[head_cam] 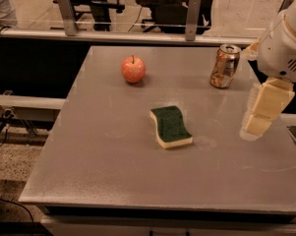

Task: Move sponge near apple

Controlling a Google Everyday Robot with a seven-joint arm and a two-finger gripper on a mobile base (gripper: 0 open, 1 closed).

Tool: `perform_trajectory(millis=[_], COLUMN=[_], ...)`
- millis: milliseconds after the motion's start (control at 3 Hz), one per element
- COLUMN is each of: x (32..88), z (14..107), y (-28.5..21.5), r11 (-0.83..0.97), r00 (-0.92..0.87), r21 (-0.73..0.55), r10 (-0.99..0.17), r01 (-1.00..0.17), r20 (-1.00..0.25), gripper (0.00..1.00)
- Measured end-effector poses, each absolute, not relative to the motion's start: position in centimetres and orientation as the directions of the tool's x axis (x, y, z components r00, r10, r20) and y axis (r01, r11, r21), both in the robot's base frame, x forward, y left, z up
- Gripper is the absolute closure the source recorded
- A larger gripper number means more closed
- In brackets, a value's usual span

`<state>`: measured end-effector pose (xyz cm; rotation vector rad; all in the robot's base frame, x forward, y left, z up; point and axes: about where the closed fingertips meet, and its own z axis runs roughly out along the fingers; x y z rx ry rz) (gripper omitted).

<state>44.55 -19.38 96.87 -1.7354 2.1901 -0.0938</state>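
Sponge flat on the tabletop, green scouring side up, pale foam showing along its near and left edges, nothing touching it. Up and to the left of the sponge, well apart from it, there's the apple, upright, stem on top, out towards the far edge. Up and to the right of the sponge stands the can, upright too, also well apart, about level with the apple in depth.

Now over to the right of the sponge: the end effector, pale yellow and blocky, hanging down from the white arm housing by the tabletop's right edge (a clear stretch of bare grey surface lies between it and the sponge). It's tilted, tip pointing down and slightly towards the sponge. It's set wide, though I can't tell from this angle whether the tip touches the surface.

Beyond the sponge, past the far edge, a rail runs across, with two metal posts.
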Motion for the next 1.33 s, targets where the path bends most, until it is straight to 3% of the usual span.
perform_trajectory(millis=[1333], x=[44.9], z=[89.3], y=[-11.5], r11=[0.261], r00=[-0.215], r21=[-0.150], r10=[-0.939], r01=[-0.954], r20=[-0.270], gripper=[0.00])
